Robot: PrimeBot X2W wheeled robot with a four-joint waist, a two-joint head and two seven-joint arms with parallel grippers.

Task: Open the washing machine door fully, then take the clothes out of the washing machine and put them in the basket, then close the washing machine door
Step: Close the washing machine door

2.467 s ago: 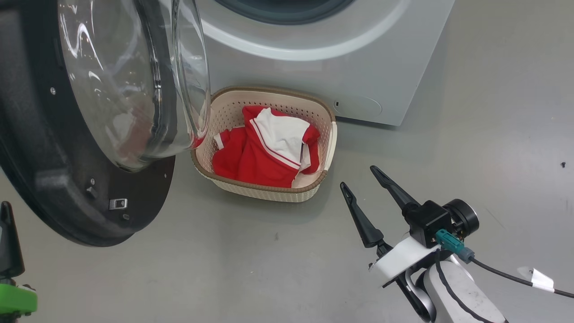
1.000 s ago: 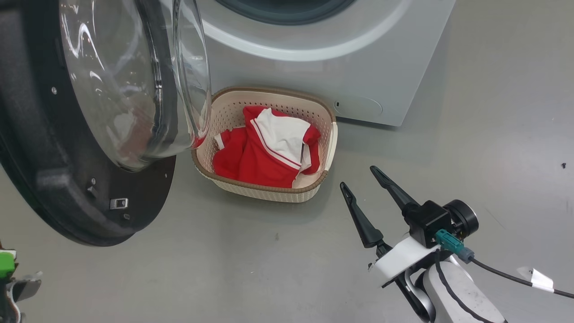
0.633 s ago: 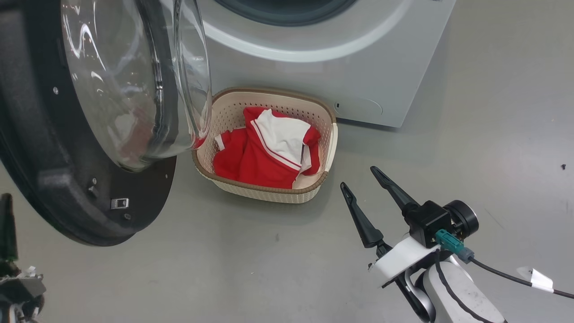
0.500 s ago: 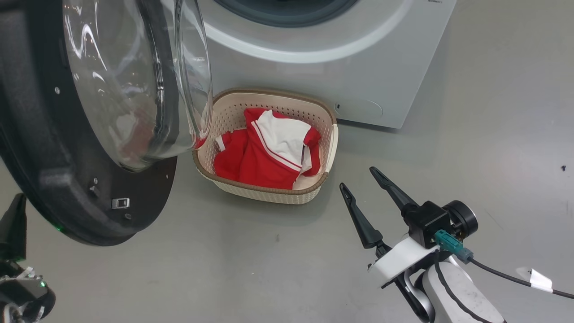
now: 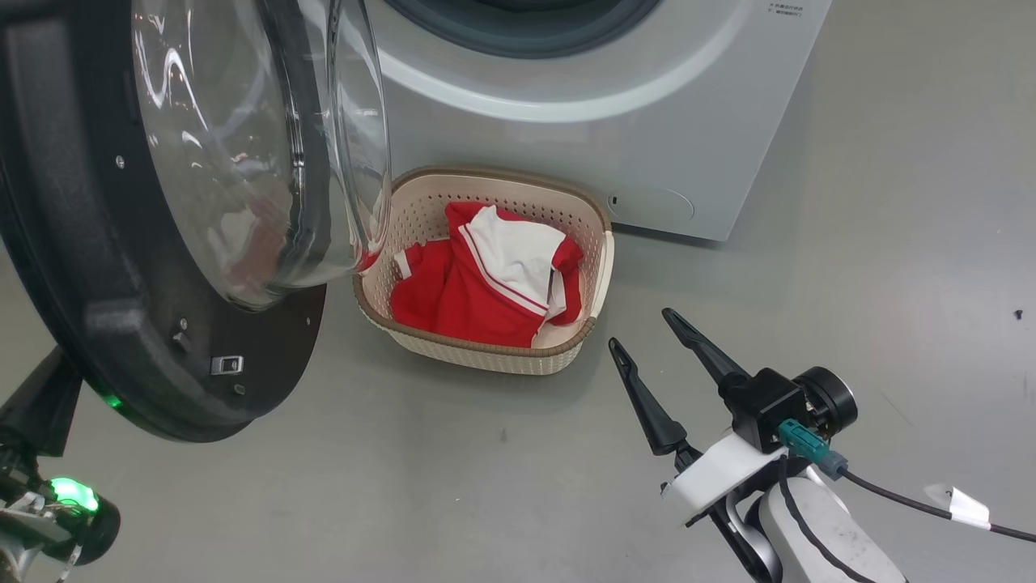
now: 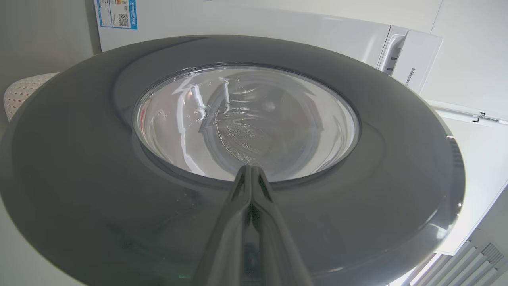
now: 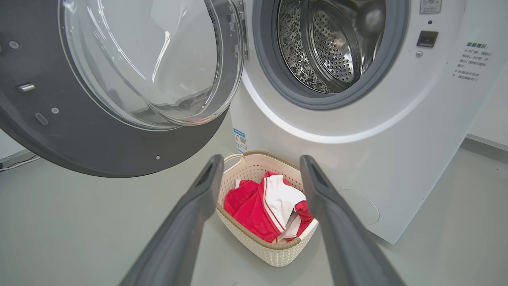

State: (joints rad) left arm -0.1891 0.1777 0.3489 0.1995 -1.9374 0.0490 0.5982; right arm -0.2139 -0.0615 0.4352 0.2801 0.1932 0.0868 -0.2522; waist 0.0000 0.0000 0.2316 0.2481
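Left fingers (image 6: 234, 222), closed on nothing, face the open washing machine door (image 6: 79, 178) at left. Clothes (image 5: 461, 295) lie in the basket (image 5: 486, 362) before the washing machine (image 5: 664, 138), centre. Right fingers (image 5: 643, 397), spread and empty, hover near right.

This looks like a lab or appliance test bay set up as a laundry corner. The washing machine (image 7: 397, 159) stands free on a smooth, seamless grey floor (image 5: 890, 202) of the poured industrial kind, beside plain pale wall panels (image 7: 492, 111) with a grey skirting (image 7: 492, 149). A blue label (image 6: 117, 14) with a QR code sits on the machine's casing, as on shop stock. Thin cables (image 7: 20, 160) trail along the floor's edge. The basket (image 7: 274, 254) of clothes (image 7: 250, 212) gives the homely touch.
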